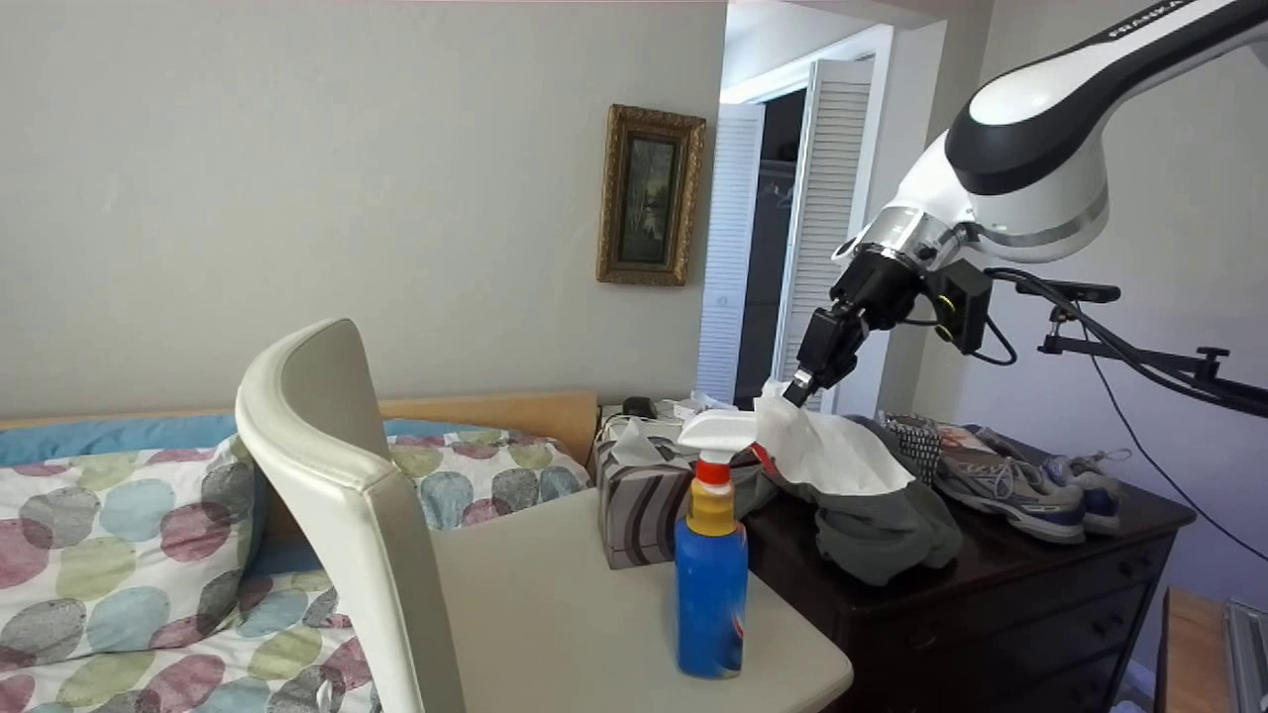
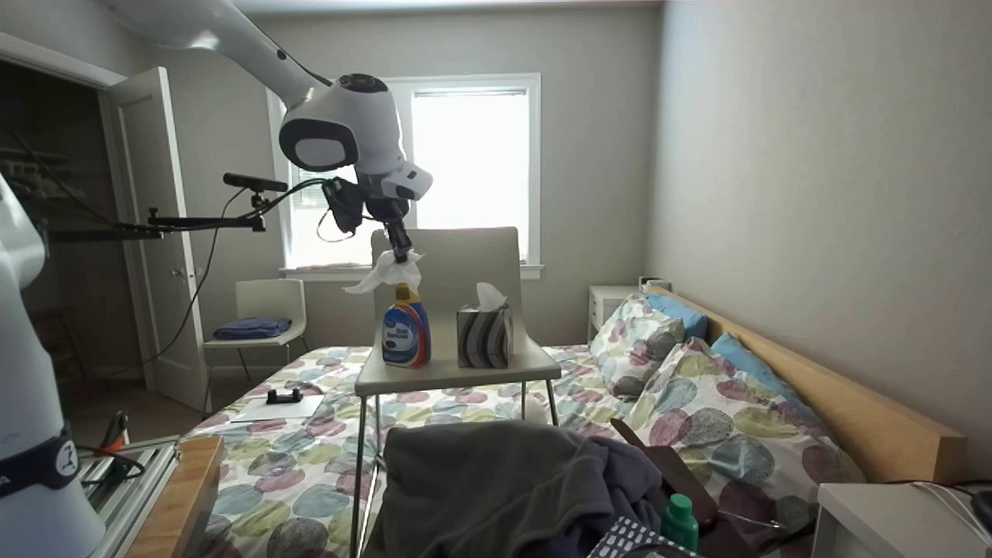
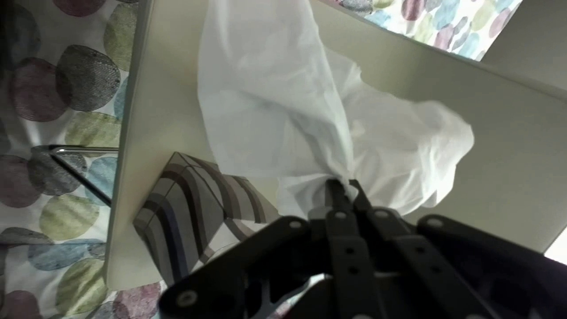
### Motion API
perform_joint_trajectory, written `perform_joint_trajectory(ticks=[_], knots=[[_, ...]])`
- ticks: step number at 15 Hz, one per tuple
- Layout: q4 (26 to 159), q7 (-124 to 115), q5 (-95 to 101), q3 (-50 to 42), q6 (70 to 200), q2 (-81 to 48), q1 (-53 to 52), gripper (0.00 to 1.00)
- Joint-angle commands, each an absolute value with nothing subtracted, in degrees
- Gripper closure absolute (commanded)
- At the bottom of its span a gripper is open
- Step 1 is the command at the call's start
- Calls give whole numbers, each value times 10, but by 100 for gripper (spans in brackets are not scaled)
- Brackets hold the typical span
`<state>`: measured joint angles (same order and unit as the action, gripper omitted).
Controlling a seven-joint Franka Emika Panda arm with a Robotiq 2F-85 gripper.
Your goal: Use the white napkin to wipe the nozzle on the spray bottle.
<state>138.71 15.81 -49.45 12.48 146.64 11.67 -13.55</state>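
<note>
A blue spray bottle with a white spray head [image 1: 718, 431] and red and yellow collar stands upright on the chair seat [image 1: 555, 594]. The bottle [image 2: 407, 333] also shows in an exterior view, its head hidden behind the napkin. My gripper [image 1: 798, 388] is shut on the white napkin [image 1: 842, 456] and holds it at the spray head's level, beside it; contact cannot be told. The napkin [image 2: 387, 273] hangs below my fingertips [image 2: 401, 256]. In the wrist view the napkin [image 3: 274, 97] spreads ahead of the closed fingers [image 3: 347, 184], and the bottle is hidden.
A striped tissue box [image 1: 644, 505] stands near the bottle on the seat, also in the wrist view [image 3: 181, 212]. The chair's backrest [image 1: 337, 495] rises beside them. A dark dresser [image 1: 991, 584] with grey clothes [image 1: 887, 535] and shoes [image 1: 1010, 490] lies beyond. A bed [image 2: 325, 449] is below.
</note>
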Motion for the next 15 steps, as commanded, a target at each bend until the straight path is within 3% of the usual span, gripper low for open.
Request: perform_joint_trajectory(ticks=[1, 4, 8, 15], knots=[[1415, 90, -448, 122, 1483, 159, -128, 99], [1423, 78, -482, 105, 1532, 200, -128, 99], [1467, -17, -377, 100, 1587, 267, -71, 99], [1611, -168, -212, 49, 1550, 376, 72, 99]])
